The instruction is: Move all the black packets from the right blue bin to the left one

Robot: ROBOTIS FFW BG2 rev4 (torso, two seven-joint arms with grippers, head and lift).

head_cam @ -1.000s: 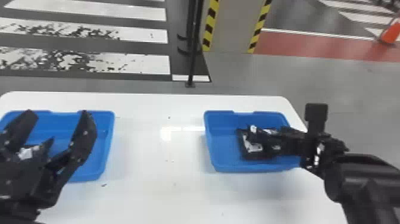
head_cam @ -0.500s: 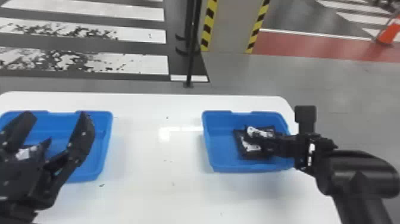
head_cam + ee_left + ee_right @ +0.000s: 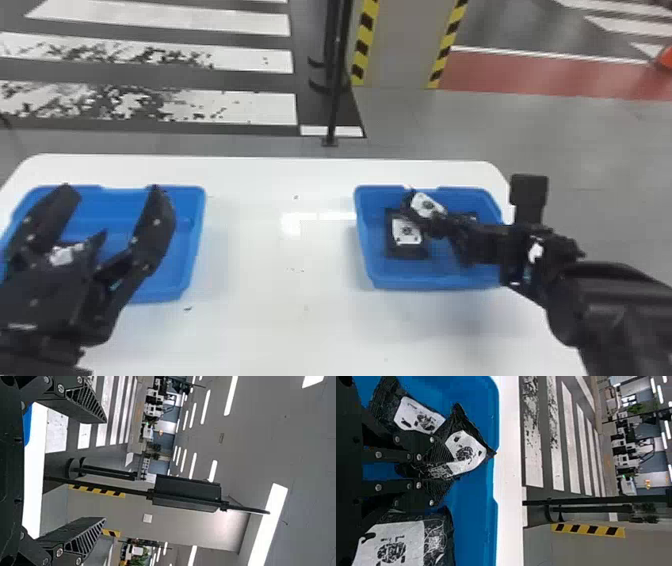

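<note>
One left blue bin [image 3: 198,235] and one right blue bin [image 3: 366,255], two in all, are sharing one white desk [image 3: 250,270].
Three black packets [image 3: 464,451] are showing in the right blue bin, counting the one in the claw, and at least one more packet [image 3: 63,255] is showing in the left blue bin; two claws, one left claw [image 3: 113,189] and one right claw [image 3: 434,222], are appearing above them, with one orange cone [image 3: 666,57] and one pillar [image 3: 397,45] standing beyond.

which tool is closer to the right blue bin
Right. The right tool is down at the right blue bin, gripping a black packet; the left tool is across the table by the left blue bin.
</note>
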